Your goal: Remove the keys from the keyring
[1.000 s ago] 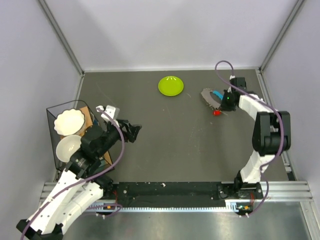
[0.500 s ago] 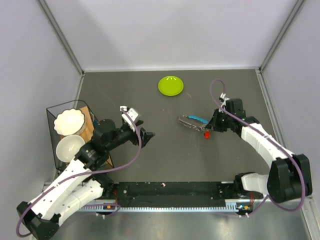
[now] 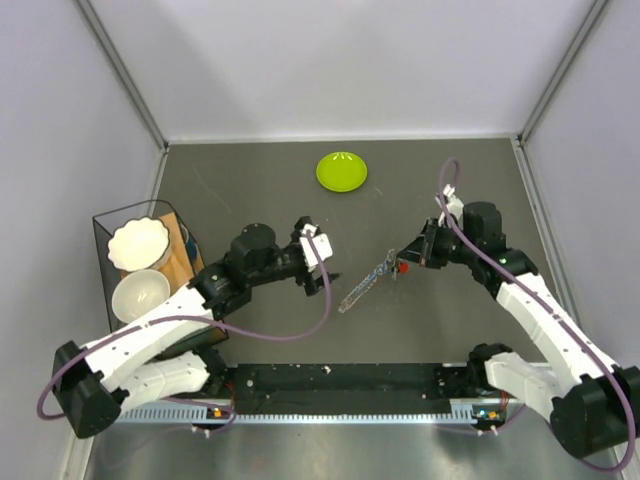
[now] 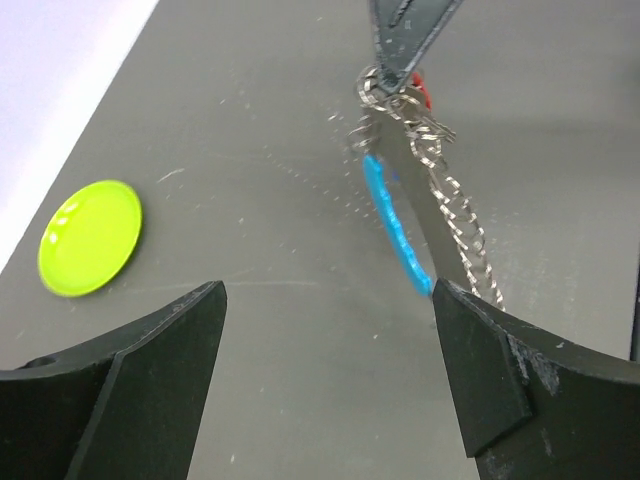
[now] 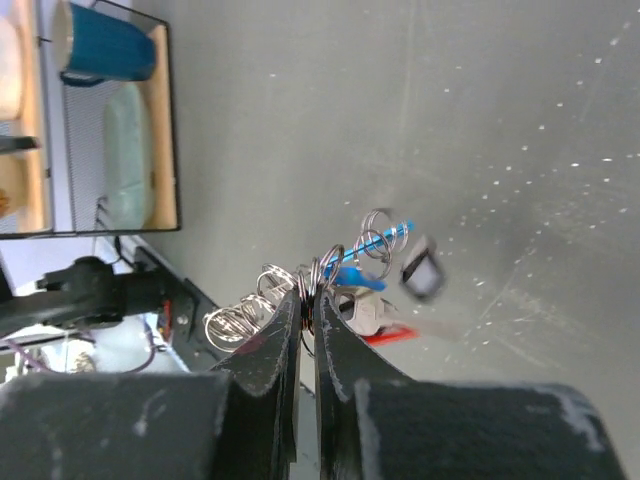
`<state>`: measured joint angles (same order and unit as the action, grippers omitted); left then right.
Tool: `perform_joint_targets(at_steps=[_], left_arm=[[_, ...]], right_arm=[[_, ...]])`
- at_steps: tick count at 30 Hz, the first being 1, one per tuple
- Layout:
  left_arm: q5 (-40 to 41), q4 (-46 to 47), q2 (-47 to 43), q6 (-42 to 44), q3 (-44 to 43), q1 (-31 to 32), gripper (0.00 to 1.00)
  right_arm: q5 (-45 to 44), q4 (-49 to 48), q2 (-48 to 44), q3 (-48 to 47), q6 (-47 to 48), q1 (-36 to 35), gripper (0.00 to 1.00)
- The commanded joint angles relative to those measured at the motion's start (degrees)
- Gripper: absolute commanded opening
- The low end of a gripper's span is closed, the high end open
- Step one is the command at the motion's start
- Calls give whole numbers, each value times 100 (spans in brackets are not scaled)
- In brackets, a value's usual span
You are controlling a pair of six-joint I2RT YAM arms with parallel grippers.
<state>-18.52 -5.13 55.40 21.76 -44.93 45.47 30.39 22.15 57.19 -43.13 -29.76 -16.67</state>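
My right gripper (image 3: pixel 405 260) is shut on the keyring (image 3: pixel 366 283), a chain of linked metal rings that hangs down and to the left from its tips above the table. In the right wrist view the rings (image 5: pixel 300 285) are pinched between the jaws, with blue and red key heads (image 5: pixel 372 305) dangling beside them. In the left wrist view the chain (image 4: pixel 440 200) and its blue crescent piece (image 4: pixel 392 222) hang from the right gripper's tips, with a red head (image 4: pixel 420 90) behind. My left gripper (image 3: pixel 332 275) is open, just left of the chain's lower end.
A lime-green plate (image 3: pixel 341 171) lies at the back middle and shows in the left wrist view (image 4: pixel 90 236). A black wire rack (image 3: pixel 135 255) with white bowls stands at the left. The metal rail runs along the near edge.
The right gripper has lifted the keyring off the table and carried it left toward the centre. The left gripper has advanced right to just beside the hanging chain.
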Motion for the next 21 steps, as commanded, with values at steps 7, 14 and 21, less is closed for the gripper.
perform_joint_targets(at_steps=[7,14,21], left_arm=[[-301,1399,621,-584,-306,821,96],[883,1435,1324,-489,-640,1482,98],[1710,1620,1825,-515,-772,1579,86]], right_arm=[[222,-492,-884,-107,-1207,-56,0],[90,-843,-1131,-125,-2068,-56,0],[195,-844,-1289,-187,-2183,-47,0]])
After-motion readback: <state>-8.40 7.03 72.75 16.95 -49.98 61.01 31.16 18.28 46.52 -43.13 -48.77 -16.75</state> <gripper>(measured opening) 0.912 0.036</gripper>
